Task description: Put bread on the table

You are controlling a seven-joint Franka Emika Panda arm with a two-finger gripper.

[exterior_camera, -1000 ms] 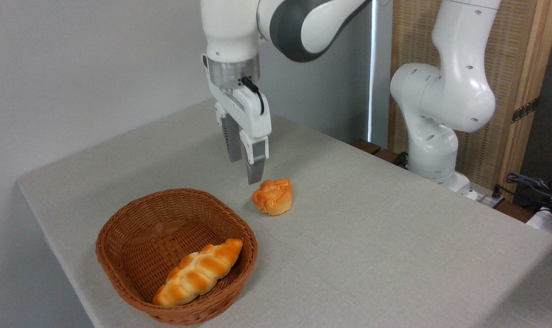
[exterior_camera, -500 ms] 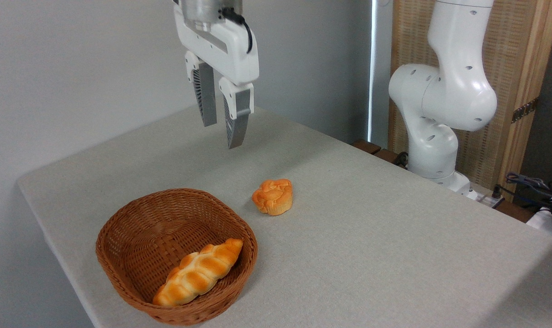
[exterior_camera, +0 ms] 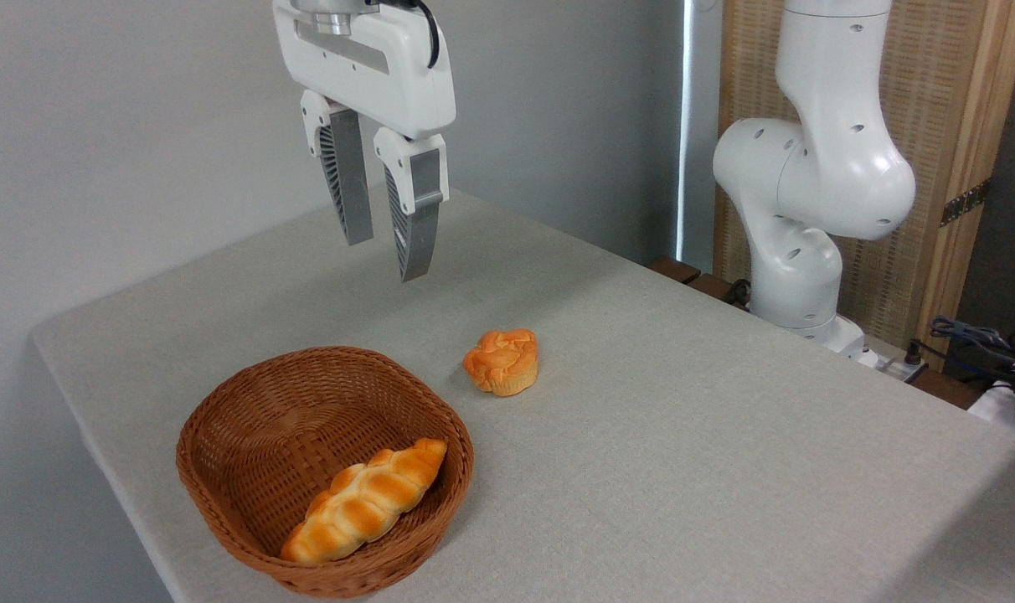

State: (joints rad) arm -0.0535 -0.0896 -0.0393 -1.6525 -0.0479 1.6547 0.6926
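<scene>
The bread [exterior_camera: 502, 361], a small knobbly orange-golden bun with a paler base, lies on the light grey-beige table [exterior_camera: 683, 435], just right of the basket. My gripper [exterior_camera: 386, 260] hangs well above the table, up and to the left of the bun, fingers pointing down. It is open, with a clear gap between the fingers and nothing in them.
A brown wicker basket [exterior_camera: 248, 410] sits near the table's front left, with a longer braided golden loaf [exterior_camera: 365, 500] lying in it. The arm's white base [exterior_camera: 796, 276] stands at the table's far right edge. Cables [exterior_camera: 985, 343] lie beyond it.
My gripper has risen from just beside the bun and moved left, with its fingers still wide apart. The bun and the basket have not moved.
</scene>
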